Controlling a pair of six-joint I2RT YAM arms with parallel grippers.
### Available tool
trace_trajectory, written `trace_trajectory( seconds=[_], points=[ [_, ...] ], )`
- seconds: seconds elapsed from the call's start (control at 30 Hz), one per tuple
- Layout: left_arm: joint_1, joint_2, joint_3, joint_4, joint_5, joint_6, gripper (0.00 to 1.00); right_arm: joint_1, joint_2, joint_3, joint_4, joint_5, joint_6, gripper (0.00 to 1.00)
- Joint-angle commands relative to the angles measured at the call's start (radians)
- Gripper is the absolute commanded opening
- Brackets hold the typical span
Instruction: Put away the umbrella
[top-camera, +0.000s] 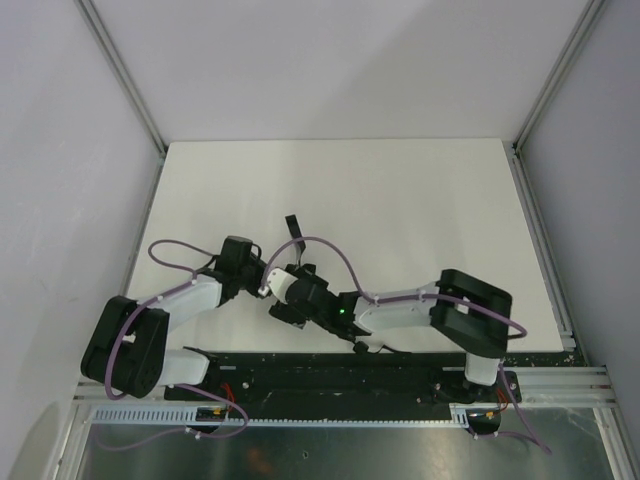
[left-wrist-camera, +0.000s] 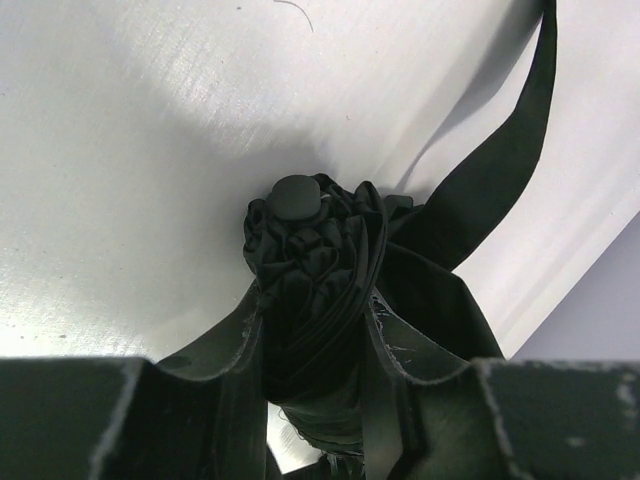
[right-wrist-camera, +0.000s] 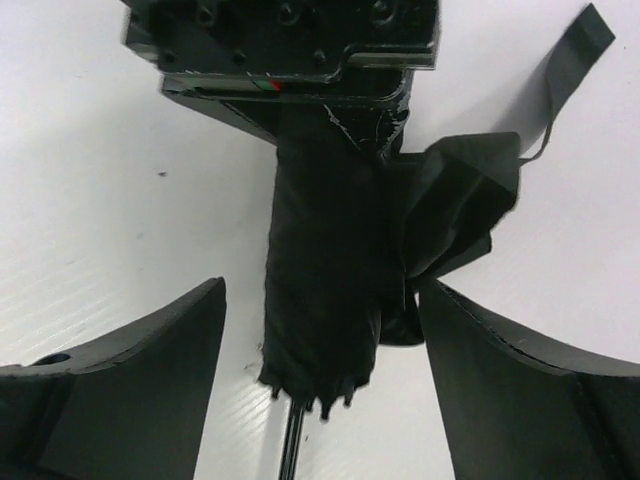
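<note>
Top view: the white left arm (top-camera: 190, 300) and the white right arm (top-camera: 400, 312) are brought together over the white tabletop (top-camera: 400, 190), a little toward 7 o'clock of its centre. The black compact folding umbrella of matte fabric (top-camera: 294, 230) is caught between their tips. Only its flat closing strap can be told apart from the dark wrists, standing out toward 12 o'clock. The jaws cannot be read from here.

Left wrist view: the furled bundle is seen end-on, its round black top cap (left-wrist-camera: 295, 195) pointing toward the camera. The left jaws are clamped on the bundle, one finger pressed to each flank. The black fabric strap (left-wrist-camera: 525, 140) trails off toward 1 o'clock.

Right wrist view: the long axis of the umbrella is laid from 12 to 6 o'clock. Its far end is held at 12 o'clock by the left jaws, and its rib tips (right-wrist-camera: 320, 400) and thin metal shaft (right-wrist-camera: 291, 445) lie at 6 o'clock, nearest this camera. The right jaws are spread wide, one finger at 8 o'clock and one at 4 o'clock. The bundle lies between them with a gap on either side and is touched by neither. A loose fold of canopy (right-wrist-camera: 460, 200) bulges toward 3 o'clock.

The coming move is judged to turn on this straddle: the right jaws are across the axis, with the free rib end nearest them, so a closing there would gather the loose fold.
</note>
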Motion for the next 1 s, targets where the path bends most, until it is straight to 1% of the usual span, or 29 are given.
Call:
trace_trajectory(
  seconds=[0.0,0.07,0.13,0.23,0.33,0.37,0.4,0.43,0.5,0.53,0.57,0.67,0.7,0.77,0.87,0.97],
  points=[
    [-0.008,0.042,-0.031,-0.223,-0.028,0.057,0.00,0.007,0.107,0.071,0.100,0.116,-0.101,0.78],
    [-0.007,0.039,-0.031,-0.226,-0.026,0.054,0.00,0.005,0.148,0.086,0.112,0.115,-0.104,0.74],
    [-0.007,0.037,-0.031,-0.229,-0.023,0.052,0.00,0.001,0.187,0.099,0.117,0.121,-0.096,0.66],
    [-0.008,0.022,-0.029,-0.232,-0.025,0.055,0.00,-0.015,0.229,0.107,0.084,0.090,-0.045,0.40],
    [-0.007,0.003,-0.015,-0.233,-0.026,0.069,0.00,-0.043,0.254,0.107,0.017,-0.017,0.025,0.10],
    [-0.007,-0.002,-0.005,-0.232,-0.027,0.080,0.00,-0.053,0.259,0.101,-0.004,-0.070,0.048,0.05],
    [-0.007,-0.009,0.007,-0.232,-0.030,0.094,0.03,-0.065,0.262,0.092,-0.020,-0.131,0.068,0.02],
    [-0.007,-0.021,0.018,-0.229,-0.035,0.108,0.13,-0.076,0.262,0.079,-0.027,-0.187,0.090,0.01],
    [-0.003,-0.054,0.034,-0.222,-0.051,0.134,0.44,-0.104,0.258,0.044,-0.026,-0.312,0.130,0.00],
    [0.003,-0.076,0.038,-0.211,-0.055,0.151,0.57,-0.118,0.254,0.023,-0.018,-0.366,0.144,0.00],
    [0.012,-0.096,0.040,-0.200,-0.053,0.167,0.66,-0.134,0.250,0.003,-0.005,-0.415,0.165,0.00],
    [0.045,-0.163,0.033,-0.173,-0.022,0.205,0.89,-0.184,0.251,-0.050,0.047,-0.564,0.229,0.00],
    [0.057,-0.184,0.028,-0.166,-0.005,0.211,0.94,-0.202,0.253,-0.063,0.068,-0.610,0.249,0.00],
    [0.077,-0.220,0.010,-0.148,0.029,0.215,0.98,-0.231,0.262,-0.078,0.109,-0.703,0.281,0.00],
    [0.089,-0.261,-0.020,-0.114,0.081,0.202,0.99,-0.272,0.290,-0.088,0.167,-0.813,0.335,0.00],
    [0.091,-0.259,-0.045,-0.080,0.127,0.158,0.99,-0.304,0.319,-0.090,0.220,-0.889,0.380,0.00]
  ],
)
